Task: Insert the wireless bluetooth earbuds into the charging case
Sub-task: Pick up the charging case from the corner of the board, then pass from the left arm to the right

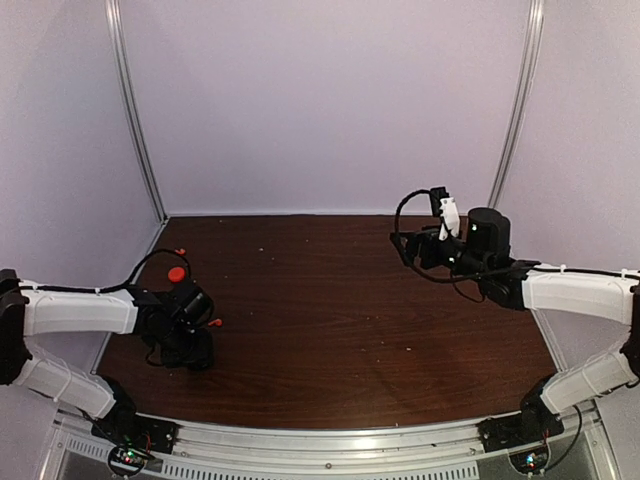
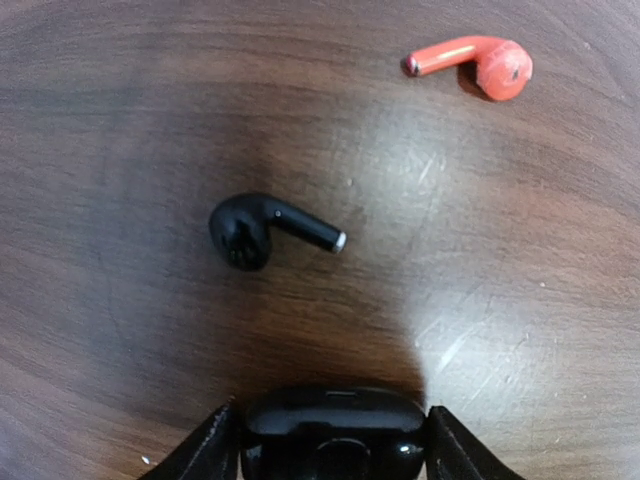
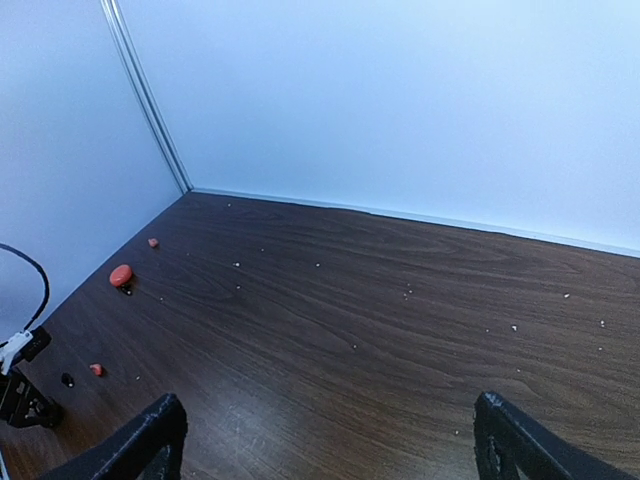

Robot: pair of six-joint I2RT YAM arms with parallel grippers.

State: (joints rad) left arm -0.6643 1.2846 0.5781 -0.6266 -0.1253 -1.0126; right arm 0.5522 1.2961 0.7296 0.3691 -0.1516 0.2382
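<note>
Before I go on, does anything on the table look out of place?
A red round piece and a smaller red bit lie by the left wall, apart from the red earbud and black earbud; what they are I cannot tell. Pale specks litter the table.

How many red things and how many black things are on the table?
Red: 3, the red earbud, the round red piece, the tiny red bit.
Black: 2, the black earbud, the black case.
Total: 5.
</note>
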